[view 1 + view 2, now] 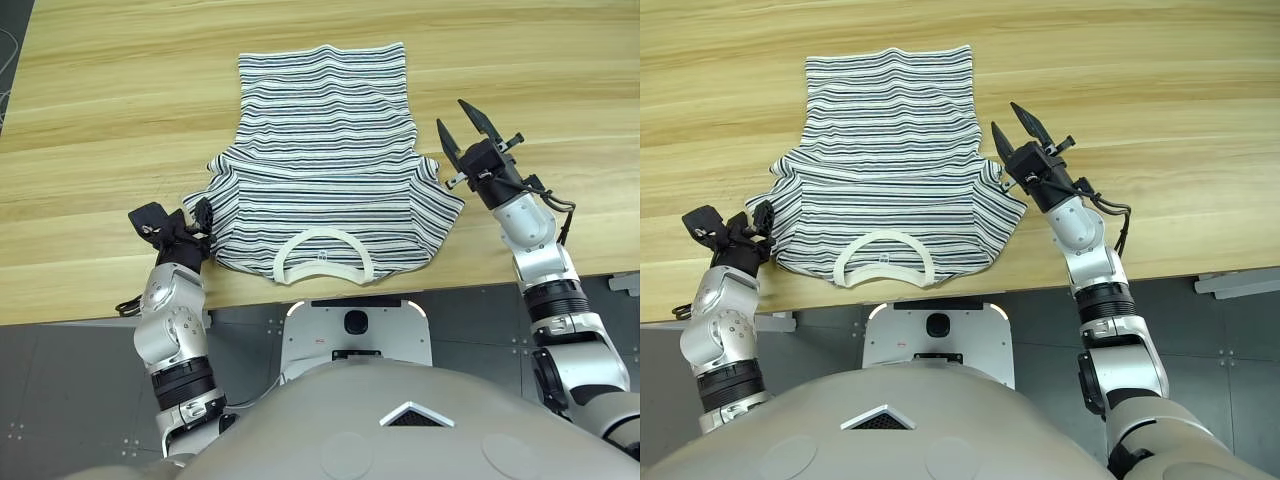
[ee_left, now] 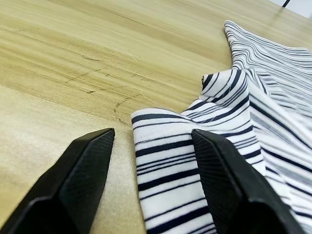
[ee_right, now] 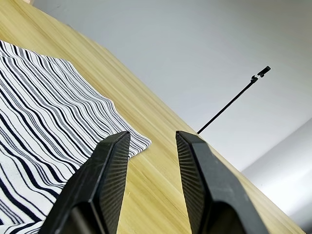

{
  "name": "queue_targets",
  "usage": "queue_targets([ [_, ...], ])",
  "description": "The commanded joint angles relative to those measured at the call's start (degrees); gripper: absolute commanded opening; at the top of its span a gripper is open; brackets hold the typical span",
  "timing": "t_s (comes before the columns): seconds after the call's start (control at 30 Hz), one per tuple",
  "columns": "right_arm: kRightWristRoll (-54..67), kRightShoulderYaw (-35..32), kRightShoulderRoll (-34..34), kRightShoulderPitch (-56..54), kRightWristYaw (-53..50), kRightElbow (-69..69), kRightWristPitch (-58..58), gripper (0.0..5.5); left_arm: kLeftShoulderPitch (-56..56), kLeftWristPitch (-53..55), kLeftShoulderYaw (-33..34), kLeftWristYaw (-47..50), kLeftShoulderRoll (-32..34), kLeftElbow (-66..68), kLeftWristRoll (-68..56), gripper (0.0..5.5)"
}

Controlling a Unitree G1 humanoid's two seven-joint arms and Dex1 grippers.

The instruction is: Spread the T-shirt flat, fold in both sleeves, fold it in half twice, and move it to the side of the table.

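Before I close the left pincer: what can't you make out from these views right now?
Left wrist view: whether the left pincer touches the table; the angle hides any gap.
Head views: the lower layer of the T-shirt, covered by the upper one.
Right wrist view: how high the right pincer is over the table; its fingers block the surface below.
Head views: the table's far edge, cut off at the top.

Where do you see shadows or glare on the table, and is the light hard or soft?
Left eye view: soft light; the T-shirt casts a thin shadow at its edges on the table, no glare. Left wrist view: no hard shadow under the left tool. Right wrist view: the right tool is dark against the table and T-shirt.
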Motion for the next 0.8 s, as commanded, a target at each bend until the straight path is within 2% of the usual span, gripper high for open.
queue_targets([
  [0.03, 0.1, -0.1, 0.5, -1.0, -0.2, 0.2, -0.5, 1.73, 1.4, 5.0, -1.9, -1.1, -0.6, 2.6, -1.2, 2.95],
  [0.13, 0.2, -0.2, 0.7, -1.0, -0.1, 0.0, -0.5, 1.73, 1.2, 4.9, -2.3, -1.5, -0.4, 3.1, -1.1, 2.95],
  [0.43, 0.1, -0.3, 0.8, -0.9, -0.2, 0.2, -1.1, 1.73, -0.2, 2.9, -1.5, 0.4, -0.6, 6.4, -0.1, 1.49],
  [0.63, -0.3, -0.2, 0.7, -1.2, -0.6, 1.3, -1.6, 1.73, 0.8, -2.9, -3.7, -0.1, -0.1, 5.3, 3.8, 0.48],
  [0.73, -0.5, -0.2, 0.8, -1.3, -1.0, 1.8, -1.9, 1.73, 1.3, -5.5, -4.7, -0.2, 0.2, 4.4, 5.9, 0.13],
  [0.8, -0.7, 0.0, 0.8, -1.3, -1.2, 2.3, -2.1, 1.73, 1.7, -8.5, -5.7, -0.2, 0.9, 3.9, 8.4, 0.13],
])
